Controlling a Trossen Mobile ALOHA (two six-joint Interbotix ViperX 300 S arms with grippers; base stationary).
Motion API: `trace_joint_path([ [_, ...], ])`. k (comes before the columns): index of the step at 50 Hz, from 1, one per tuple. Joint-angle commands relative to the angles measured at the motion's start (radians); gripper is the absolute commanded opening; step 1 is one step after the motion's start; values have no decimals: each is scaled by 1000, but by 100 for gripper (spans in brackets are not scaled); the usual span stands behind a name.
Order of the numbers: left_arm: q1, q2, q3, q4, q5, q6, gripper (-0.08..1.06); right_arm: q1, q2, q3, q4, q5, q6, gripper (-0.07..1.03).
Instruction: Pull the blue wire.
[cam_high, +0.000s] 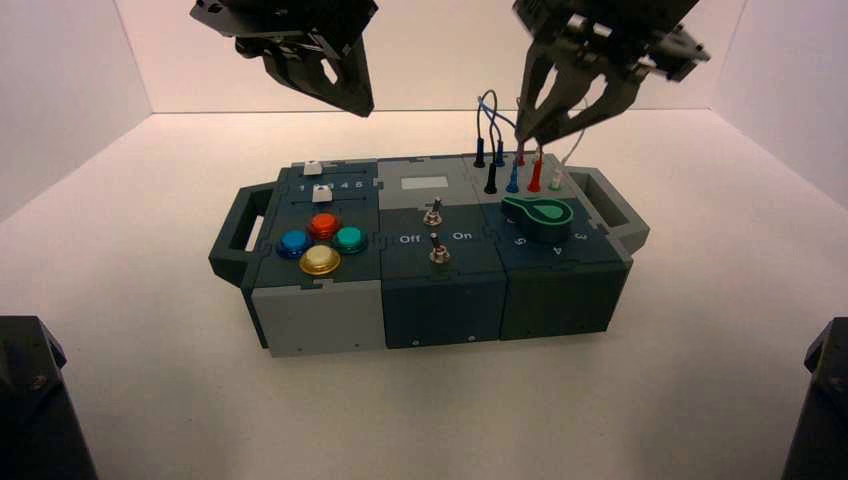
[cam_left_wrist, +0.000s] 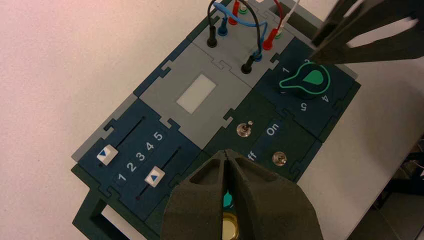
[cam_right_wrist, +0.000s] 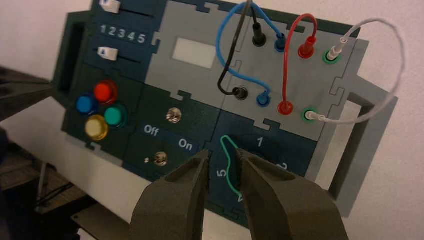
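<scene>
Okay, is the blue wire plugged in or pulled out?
In: the thin blue looped wire has both slim blue plugs seated in the grey panel.

The looped wires are blue, black, red and white, the round buttons red, blue, green and yellow, and the knob is green-outlined.

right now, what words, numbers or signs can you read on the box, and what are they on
"1 2 3 4 5": blue panel, between the two white sliders
Blue triangle: one on each slider
"Off" and "On": dark middle panel, between the two switches
"1", "2", "3", "4", "5": around the green knob
White window: no text to be read
</scene>
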Motion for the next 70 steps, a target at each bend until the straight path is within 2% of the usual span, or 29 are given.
trace_joint_path([
  [1,-3,-5,-31,-2,-3,-2,-3,-2,25,-26,-3,-37,2,29],
  [12,-3,-6,-35,-2,-5,-2,-3,-32,74,-31,-18,-78,3,29],
  [40,-5,-14,-38,-5,6,-2,-3,-38,147,-78,-32,-78,2,29],
  [56,-20,-14,-40,-6,8,-2,-3,-87,167,-81,-43,-83,0,29],
  [70,-23,-14,-44,-6,8,-2,-3,-89,187,-106,-41,-83,0,29],
])
